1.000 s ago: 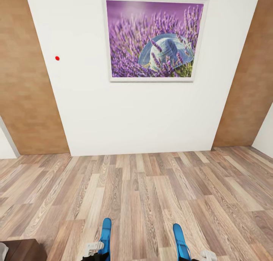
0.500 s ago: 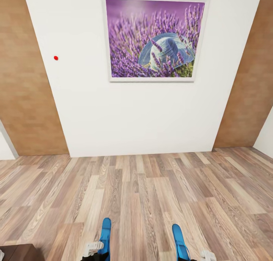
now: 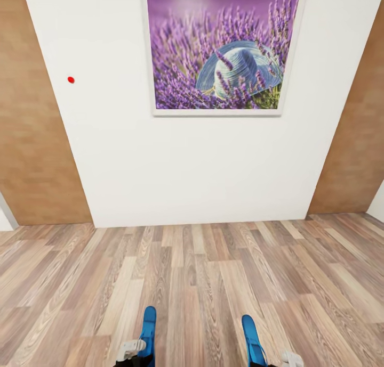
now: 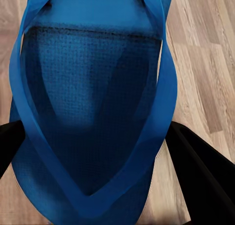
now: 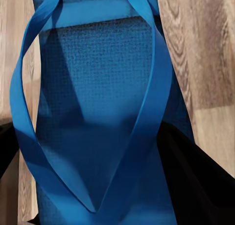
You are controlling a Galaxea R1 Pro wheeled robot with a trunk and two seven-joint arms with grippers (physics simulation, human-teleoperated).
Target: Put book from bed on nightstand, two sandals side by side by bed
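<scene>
Above the wood-plank floor (image 3: pixel 202 282), left gripper (image 4: pixel 93 151) clamps one blue flip-flop (image 4: pixel 88 102); right gripper (image 5: pixel 98 161) clamps the other flip-flop (image 5: pixel 103 97).

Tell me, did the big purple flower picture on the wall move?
No. The picture looks bigger and closer, but the red dot and wall shifted with it, so the camera moved. Both blue sandals sit in the hands.
</scene>
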